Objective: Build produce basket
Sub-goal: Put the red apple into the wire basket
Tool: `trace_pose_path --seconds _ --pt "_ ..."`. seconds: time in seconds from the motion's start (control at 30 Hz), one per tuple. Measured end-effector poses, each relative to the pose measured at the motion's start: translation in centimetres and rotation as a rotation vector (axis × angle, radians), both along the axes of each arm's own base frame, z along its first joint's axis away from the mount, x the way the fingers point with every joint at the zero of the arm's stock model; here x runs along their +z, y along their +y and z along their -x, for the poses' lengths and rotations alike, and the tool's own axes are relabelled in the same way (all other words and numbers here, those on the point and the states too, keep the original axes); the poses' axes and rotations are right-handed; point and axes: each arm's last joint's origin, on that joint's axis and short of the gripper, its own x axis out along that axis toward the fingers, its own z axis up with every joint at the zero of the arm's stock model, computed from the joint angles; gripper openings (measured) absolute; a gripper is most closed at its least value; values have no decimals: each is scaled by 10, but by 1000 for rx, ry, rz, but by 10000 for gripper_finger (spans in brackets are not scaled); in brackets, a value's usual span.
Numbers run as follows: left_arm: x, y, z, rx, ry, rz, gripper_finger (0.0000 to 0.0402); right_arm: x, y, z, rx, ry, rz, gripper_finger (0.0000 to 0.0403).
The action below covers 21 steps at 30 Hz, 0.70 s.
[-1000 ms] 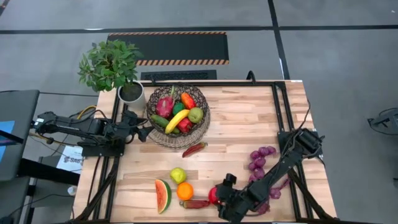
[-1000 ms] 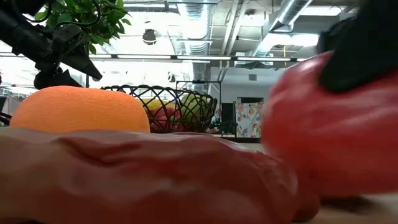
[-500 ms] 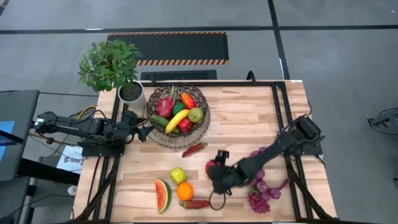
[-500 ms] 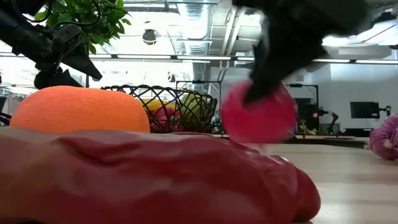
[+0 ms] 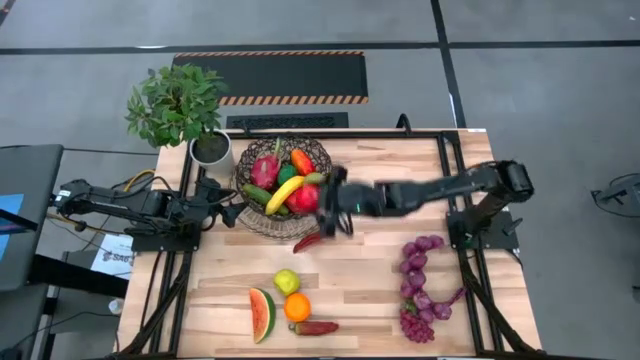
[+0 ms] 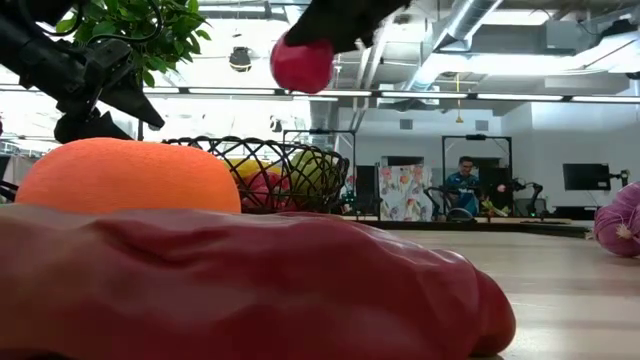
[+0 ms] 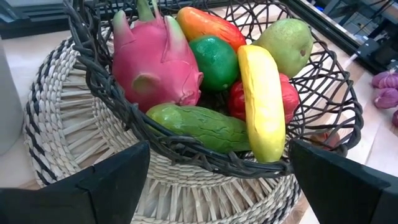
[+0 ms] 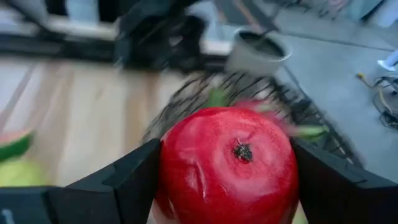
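Observation:
My right gripper [image 5: 318, 203] is shut on a red apple [image 8: 227, 165] and reaches from the table's right, above the right rim of the dark wire basket [image 5: 245, 170]. In the low view the apple [image 6: 302, 62] is high above the table. The basket stands on a pale woven mat [image 7: 74, 130] and holds a pink dragon fruit [image 7: 155, 59], banana [image 7: 264, 99], cucumber [image 7: 199, 124], pear [image 7: 286, 38] and peppers. My left gripper [image 5: 228, 212] is open beside the basket's left side. My right gripper pinches the red apple by two opposite sides [image 8: 171, 168] between its two fingers. Its stem end [image 8: 241, 151] faces the wrist camera. The fingers come roughly level from the table's right. The apple is lifted clear, over the basket's right rim.
On the near half of the table lie a watermelon slice [image 5: 262, 314], an orange [image 5: 297, 307], a green fruit [image 5: 287, 282], two red peppers [image 5: 314, 327] [image 5: 310, 241] and purple grapes [image 5: 415, 285]. A potted plant [image 5: 210, 150] stands far left of the basket.
My right gripper has lifted the red apple from the table's near edge and carried it up and toward the far left, to the basket's right rim. The apple is now clear of the table. The grapes lie uncovered at the near right.

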Motion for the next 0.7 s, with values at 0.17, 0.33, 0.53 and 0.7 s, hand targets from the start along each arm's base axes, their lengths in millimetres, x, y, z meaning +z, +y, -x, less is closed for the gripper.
trace_pose_path --seconds 0.17,0.33,0.53,0.7 --pt "0 0 0 9 -6 11 368 -6 -62 -12 -46 -66 -47 321" --pt "-1 0 0 14 -6 19 368 -28 -111 -21 -92 -83 -104 322" --pt "-1 0 0 18 -9 26 368 -56 -140 -26 -151 -37 -144 322" --pt "-1 0 0 19 -13 33 368 -58 -146 -23 -170 -20 -146 328"
